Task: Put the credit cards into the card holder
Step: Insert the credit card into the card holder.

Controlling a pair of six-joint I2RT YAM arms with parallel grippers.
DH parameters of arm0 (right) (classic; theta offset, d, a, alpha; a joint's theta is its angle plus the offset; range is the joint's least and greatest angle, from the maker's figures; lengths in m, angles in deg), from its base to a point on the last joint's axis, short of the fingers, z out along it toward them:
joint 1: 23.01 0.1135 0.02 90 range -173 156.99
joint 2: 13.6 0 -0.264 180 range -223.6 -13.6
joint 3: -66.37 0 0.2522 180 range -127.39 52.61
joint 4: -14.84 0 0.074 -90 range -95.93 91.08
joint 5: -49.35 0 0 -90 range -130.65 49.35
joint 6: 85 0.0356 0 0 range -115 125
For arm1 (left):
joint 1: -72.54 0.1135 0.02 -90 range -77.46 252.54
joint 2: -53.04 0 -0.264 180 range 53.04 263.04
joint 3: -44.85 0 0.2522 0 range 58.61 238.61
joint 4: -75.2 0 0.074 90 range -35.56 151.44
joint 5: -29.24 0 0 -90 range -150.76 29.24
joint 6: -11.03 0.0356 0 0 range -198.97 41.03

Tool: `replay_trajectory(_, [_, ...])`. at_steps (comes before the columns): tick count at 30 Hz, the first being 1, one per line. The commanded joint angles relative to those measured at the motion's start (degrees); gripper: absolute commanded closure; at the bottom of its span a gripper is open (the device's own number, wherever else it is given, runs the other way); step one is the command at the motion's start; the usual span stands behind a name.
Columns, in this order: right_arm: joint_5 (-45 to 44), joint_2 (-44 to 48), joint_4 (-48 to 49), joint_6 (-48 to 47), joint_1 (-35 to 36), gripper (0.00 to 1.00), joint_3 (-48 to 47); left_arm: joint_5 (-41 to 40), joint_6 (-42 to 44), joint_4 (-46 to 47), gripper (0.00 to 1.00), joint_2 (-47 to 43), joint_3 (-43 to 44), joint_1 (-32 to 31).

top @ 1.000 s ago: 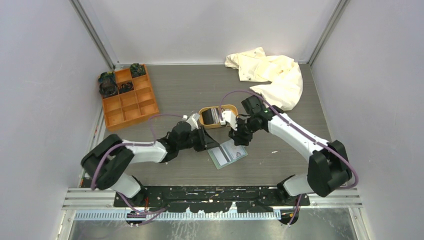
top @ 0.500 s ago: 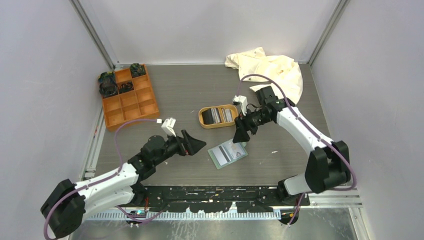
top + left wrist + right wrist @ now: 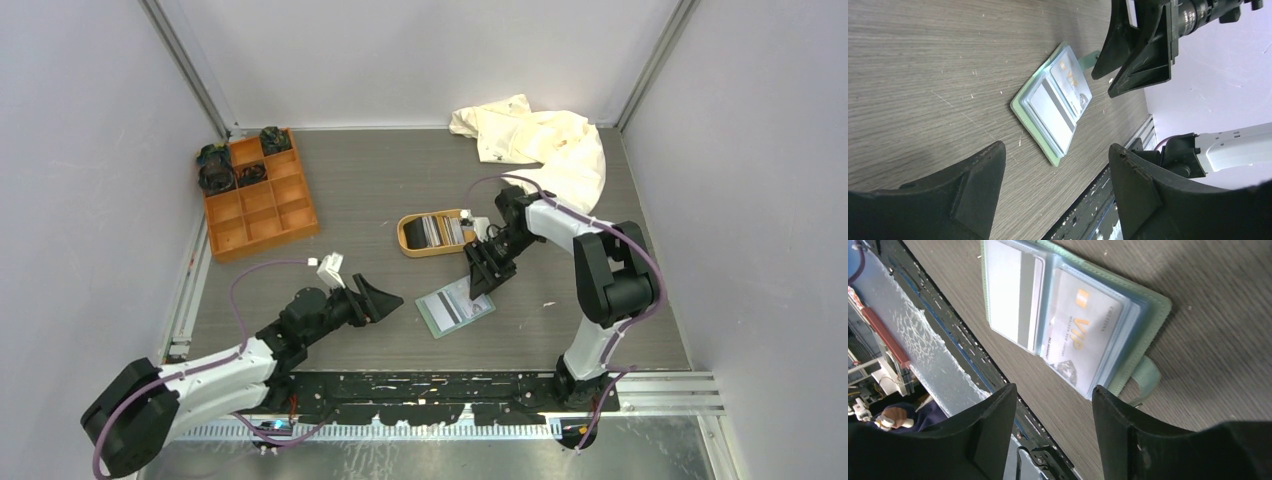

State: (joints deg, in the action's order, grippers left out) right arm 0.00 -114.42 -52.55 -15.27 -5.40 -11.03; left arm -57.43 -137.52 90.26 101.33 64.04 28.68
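- Presently the table [image 3: 380, 180] carries the tray and the holder close together near its middle. The step in hand appears to be working on the holder.
- Left gripper [image 3: 390, 295]: the jaws stand wide apart with nothing between them. It hangs left of the holder, apart from it.
- Right gripper [image 3: 480, 280]: the jaws are parted and empty. It sits between tray and holder, over the holder's far corner.
- Tray [image 3: 401, 235]: the loose cards [image 3: 437, 230] lie inside. Advice: take one card only, by a short edge, and lift it clear of the rim before moving across.
- Holder [image 3: 455, 308]: it lies open, sleeves up, near the front centre. Advice: pin the cover with one gripper while the other slides the card in flat. Unpinned, the holder would likely skid.
- The overhead view alone shows the tray and both arms together.
- The left wrist view shows the right gripper's fingers over the holder's far end.
- Both wrist views show the sleeves' contents, a striped card [image 3: 1013, 295] and a printed card [image 3: 1083, 335].
- Only the wrist views show the tab [image 3: 1148, 380], which juts from the holder's edge.
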Motion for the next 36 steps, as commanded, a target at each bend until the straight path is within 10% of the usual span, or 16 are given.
replay_trajectory(1, [-2.3,-0.9,-0.5,2.5,-0.1,0.39,-2.9,3.2,-2.2,7.4,0.27,4.6,1.7,0.0])
replay_trajectory(15, [-1.2,-5.4,-2.0,2.7,0.1,0.46,-4.2,5.3,-2.9,14.1,0.43,19.1,6.3,-4.6])
replay_trajectory(36, [8.5,-8.1,-6.0,1.3,0.4,0.57,-6.6,-5.2,2.5,-6.3,0.51,25.5,16.7,-11.6])
